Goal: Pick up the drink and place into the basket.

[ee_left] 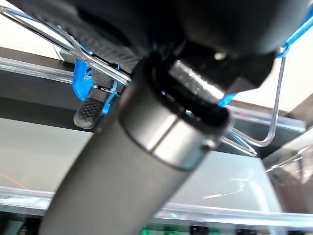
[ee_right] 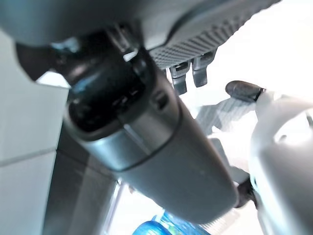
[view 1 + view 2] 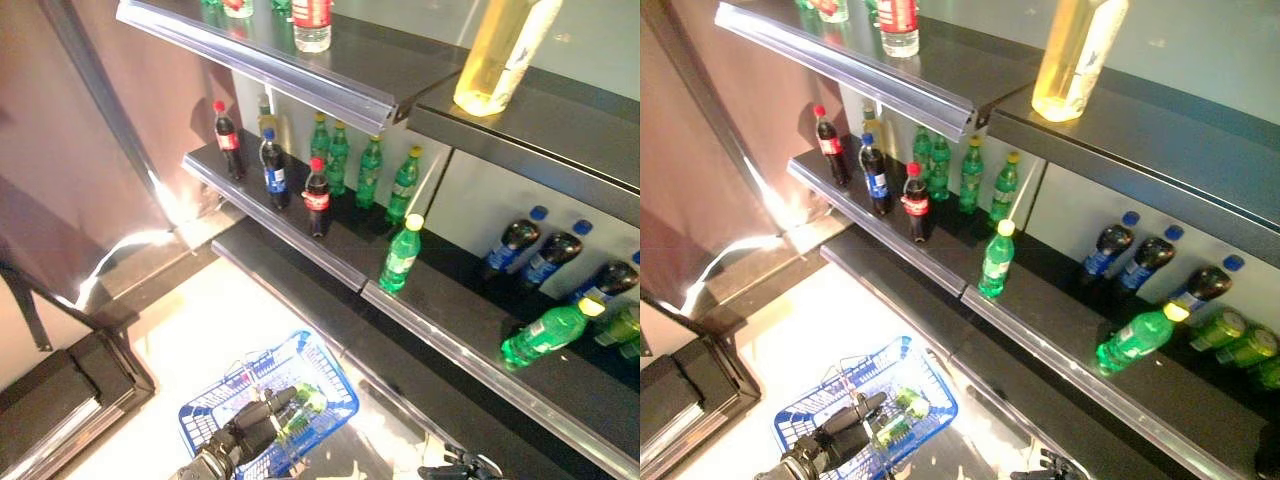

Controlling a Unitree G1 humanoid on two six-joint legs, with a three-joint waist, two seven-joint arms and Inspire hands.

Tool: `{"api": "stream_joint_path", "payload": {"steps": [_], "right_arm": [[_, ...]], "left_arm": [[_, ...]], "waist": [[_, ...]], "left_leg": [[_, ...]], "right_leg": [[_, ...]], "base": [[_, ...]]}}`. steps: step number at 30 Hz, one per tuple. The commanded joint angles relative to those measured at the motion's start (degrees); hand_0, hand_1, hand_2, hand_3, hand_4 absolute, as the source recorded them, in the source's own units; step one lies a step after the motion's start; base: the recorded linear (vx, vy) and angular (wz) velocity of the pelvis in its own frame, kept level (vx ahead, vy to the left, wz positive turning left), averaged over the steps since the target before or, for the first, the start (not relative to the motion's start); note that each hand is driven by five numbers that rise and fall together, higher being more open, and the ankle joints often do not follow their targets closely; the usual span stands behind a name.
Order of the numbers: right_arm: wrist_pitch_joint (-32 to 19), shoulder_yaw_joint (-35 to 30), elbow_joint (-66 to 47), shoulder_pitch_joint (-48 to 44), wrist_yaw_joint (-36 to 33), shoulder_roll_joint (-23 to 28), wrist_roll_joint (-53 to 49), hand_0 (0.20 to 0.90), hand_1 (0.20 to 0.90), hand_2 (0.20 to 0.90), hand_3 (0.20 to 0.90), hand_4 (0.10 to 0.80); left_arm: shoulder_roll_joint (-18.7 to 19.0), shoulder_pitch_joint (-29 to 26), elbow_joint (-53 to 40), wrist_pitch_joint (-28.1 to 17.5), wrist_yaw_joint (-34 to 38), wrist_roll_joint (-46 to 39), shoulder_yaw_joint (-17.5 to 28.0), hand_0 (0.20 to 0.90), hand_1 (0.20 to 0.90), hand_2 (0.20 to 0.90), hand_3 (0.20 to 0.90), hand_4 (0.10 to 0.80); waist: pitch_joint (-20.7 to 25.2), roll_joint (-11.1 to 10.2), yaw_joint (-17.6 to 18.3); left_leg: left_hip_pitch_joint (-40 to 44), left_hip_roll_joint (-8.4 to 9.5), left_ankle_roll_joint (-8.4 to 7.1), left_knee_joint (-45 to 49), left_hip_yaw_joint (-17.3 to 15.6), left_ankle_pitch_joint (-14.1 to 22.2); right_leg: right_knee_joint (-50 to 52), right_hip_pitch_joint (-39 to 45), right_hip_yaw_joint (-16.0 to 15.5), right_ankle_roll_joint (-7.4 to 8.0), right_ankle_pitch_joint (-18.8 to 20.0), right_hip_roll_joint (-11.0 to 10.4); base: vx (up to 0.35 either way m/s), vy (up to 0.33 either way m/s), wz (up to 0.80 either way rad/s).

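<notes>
A blue wire basket (image 3: 332,385) hangs low in front of the shelves. My left hand (image 3: 245,432) is shut on the basket's handle (image 1: 85,81); the left wrist view shows its fingers (image 1: 90,113) curled round the wire and blue grips. Inside the basket lies a green drink bottle (image 3: 304,401), also seen as the bottle (image 3: 905,404) in the right eye view. My right hand (image 3: 462,467) shows at the bottom edge, below the lowest shelf. Its fingers (image 2: 187,74) look relaxed and hold nothing.
The middle shelf (image 3: 330,262) carries cola bottles (image 3: 317,197), a blue-label bottle (image 3: 275,172) and green bottles (image 3: 369,172). One green bottle (image 3: 401,255) stands alone at its front edge. Another green bottle (image 3: 548,333) stands upright at the right. A yellow bottle (image 3: 500,50) stands on the top shelf.
</notes>
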State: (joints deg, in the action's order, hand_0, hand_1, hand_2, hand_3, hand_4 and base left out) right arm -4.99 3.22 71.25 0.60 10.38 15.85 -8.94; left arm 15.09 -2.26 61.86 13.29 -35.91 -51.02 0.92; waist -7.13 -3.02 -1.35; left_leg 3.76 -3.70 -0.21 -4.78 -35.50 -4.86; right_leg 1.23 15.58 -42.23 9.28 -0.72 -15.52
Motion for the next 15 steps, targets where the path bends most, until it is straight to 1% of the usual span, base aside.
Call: {"api": "stream_joint_path", "payload": {"steps": [1,4,7,15], "right_arm": [[-1.8,1.8,-0.1,-1.9,2.0,0.9,1.7,0.9,0.9,0.9,0.9,0.8],[-0.8,2.7,-1.0,-2.6,1.2,1.0,-0.4,0.9,0.9,0.9,0.9,0.8],[-0.8,2.4,-1.0,-2.4,1.2,0.8,-0.9,0.9,0.9,0.9,0.9,0.8],[-1.5,1.5,-0.1,-1.1,0.9,0.2,-0.7,0.9,0.9,0.9,0.9,0.8]], "left_arm": [[-0.2,-1.1,-3.7,-1.6,-9.4,-4.4,-0.4,0.3,0.3,0.3,0.2,0.1],[-0.6,-1.2,-4.4,-2.2,-9.1,-5.2,-1.4,0.3,0.3,0.3,0.2,0.1],[-0.9,-0.9,-5.0,-2.5,-8.7,-4.7,-1.6,0.3,0.3,0.3,0.2,0.1],[-0.3,-0.9,-5.2,-1.0,-8.8,-3.4,-0.4,0.3,0.3,0.3,0.2,0.1]], "waist": [[2.6,1.4,-2.6],[2.8,0.5,-3.4],[2.8,0.1,-3.5],[3.0,0.7,-2.6]], "left_leg": [[3.2,-5.23,-3.82,0.0,-3.4,0.4],[2.9,-5.15,-3.16,0.0,-3.2,0.8],[2.8,-4.97,-3.05,0.0,-3.2,0.8],[2.9,-4.67,-2.76,0.0,-3.9,1.0]], "right_leg": [[3.7,-6.3,-0.4,-3.5,0.5,3.8],[3.3,-6.4,-0.6,-4.0,-0.1,4.6],[3.0,-6.4,-0.3,-3.97,0.0,4.9],[3.0,-6.7,0.6,-3.88,0.0,5.1]], "base": [[0.049,-0.006,0.06],[0.025,-0.049,0.06],[-0.005,-0.04,0.11],[-0.017,-0.027,-0.03]]}}
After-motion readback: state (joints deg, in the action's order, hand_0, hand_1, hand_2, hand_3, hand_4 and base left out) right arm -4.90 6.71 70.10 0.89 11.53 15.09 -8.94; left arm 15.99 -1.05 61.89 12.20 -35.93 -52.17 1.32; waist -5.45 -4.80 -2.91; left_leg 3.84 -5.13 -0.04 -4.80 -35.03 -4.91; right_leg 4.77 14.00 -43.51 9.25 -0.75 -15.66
